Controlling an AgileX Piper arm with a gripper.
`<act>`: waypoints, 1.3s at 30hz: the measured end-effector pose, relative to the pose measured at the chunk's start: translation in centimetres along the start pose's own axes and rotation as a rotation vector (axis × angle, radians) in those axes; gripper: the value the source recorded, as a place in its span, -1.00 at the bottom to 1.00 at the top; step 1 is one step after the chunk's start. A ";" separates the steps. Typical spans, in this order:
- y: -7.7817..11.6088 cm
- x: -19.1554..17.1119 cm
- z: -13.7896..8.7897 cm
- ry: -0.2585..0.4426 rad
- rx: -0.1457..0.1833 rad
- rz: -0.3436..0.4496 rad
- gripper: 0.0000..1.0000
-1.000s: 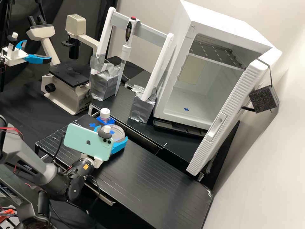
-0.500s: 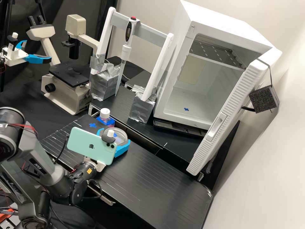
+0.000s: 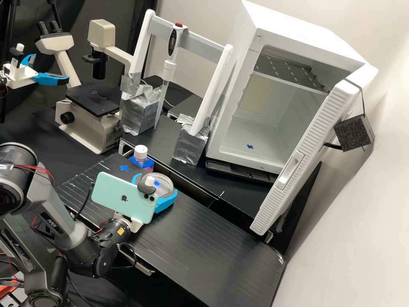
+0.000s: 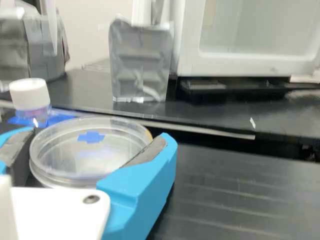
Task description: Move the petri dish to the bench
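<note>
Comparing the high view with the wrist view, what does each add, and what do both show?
High view: the phone on the arm, the red button on the pipette, the metal shelf inside the incubator.
Wrist view: the dark pads of the gripper and a screw in its housing.
Both: the petri dish held in the gripper, the capped bottle, a foil-wrapped block, the incubator.

Got a clear, round, shallow petri dish (image 4: 90, 162), blue cross (image 4: 91, 137) showing; roughly level, gripped in hand (image 3: 156, 184) over counter (image 3: 204, 230).

The clear petri dish (image 4: 65, 159) bears a blue cross (image 4: 91, 137).
</note>
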 end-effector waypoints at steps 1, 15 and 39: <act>0.0 0.0 0.0 0.000 0.000 0.000 1.00; 0.7 -0.9 -2.1 0.018 -0.023 0.062 1.00; 0.7 3.2 -8.3 0.161 0.066 0.326 1.00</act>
